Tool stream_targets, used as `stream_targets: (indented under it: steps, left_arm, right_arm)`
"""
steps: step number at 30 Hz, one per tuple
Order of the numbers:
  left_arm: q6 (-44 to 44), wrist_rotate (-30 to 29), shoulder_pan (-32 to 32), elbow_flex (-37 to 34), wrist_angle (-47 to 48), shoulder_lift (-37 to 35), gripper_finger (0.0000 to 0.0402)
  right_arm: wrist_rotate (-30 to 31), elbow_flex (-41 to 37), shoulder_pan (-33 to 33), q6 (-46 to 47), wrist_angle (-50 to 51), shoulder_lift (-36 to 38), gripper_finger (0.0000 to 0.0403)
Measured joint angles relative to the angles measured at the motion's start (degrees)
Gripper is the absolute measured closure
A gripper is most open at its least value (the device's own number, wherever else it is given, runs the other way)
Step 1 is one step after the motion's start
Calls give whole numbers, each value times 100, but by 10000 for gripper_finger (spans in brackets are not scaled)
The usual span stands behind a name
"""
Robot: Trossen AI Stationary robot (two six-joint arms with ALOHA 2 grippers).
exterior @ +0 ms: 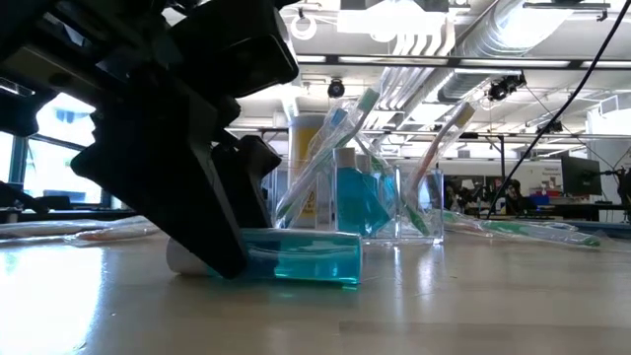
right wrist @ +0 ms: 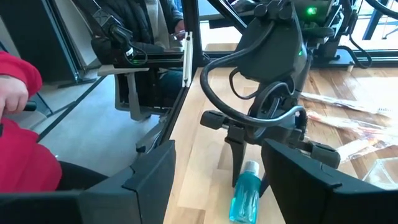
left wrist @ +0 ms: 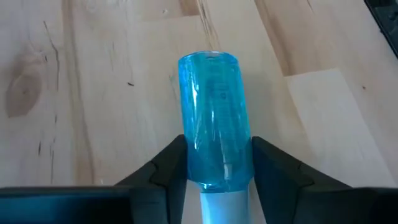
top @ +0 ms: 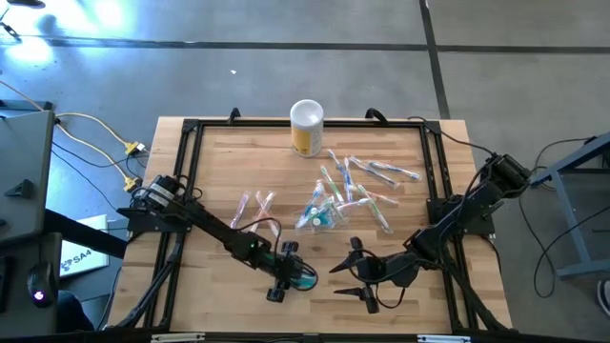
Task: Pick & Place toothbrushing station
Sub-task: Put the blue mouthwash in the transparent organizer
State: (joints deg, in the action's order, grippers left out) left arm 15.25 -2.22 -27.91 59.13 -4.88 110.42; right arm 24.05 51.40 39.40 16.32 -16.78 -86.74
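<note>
The left gripper is down at the near middle of the table, its fingers closed in on either side of a small blue-filled tube with a white cap, which lies flat on the wood; the pads look to be touching or just about touching its sides near the cap end, so I judge the grip is forming, not yet proven. The right gripper waits just to the right of it on the near side, fingers spread wide and holding nothing. Farther back, near the table's centre, the clear open-topped box stands with a second tube and some toothbrushes in it, more toothbrushes lie scattered to its right and a few to its left, and a white-lidded yellow canister stands at the far edge. The risk here is the tube itself: it is round, smooth and held close to one end, so it could roll or squirt out from between the fingers as they tighten, or droop and slip when lifted. The two grippers are also near each other, so a careless swing could knock them together.
</note>
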Motion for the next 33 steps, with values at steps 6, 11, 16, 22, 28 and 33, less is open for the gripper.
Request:
stream_targets:
  steps: [6, 11, 16, 22, 28, 33]
  left_arm:
    - [-143, -157, -27, -7, 233, -101, 263]
    - [-761, -1140, -209, 284, 1424, -376, 263]
    - [-1624, -2778, -660, 1281, 2972, -417, 263]
    - [-2621, -3930, -1155, 2470, 3969, -39, 263]
    - [-3198, -4201, -1223, 3071, 4343, 345, 263]
    - [-3580, -4181, -1219, 3218, 4264, 438, 263]
  right_arm:
    - [0, 0, 0, 19, 0, 2, 173]
    - [172, 0, 0, 307, 41, 2, 173]
    - [560, 0, -43, 1144, 431, 4, 173]
    - [127, 0, -374, 2389, 1222, -106, 173]
    - [-915, 2, -681, 2396, 412, -638, 173]
    - [-1244, 2, -955, 2418, -25, -1053, 170]
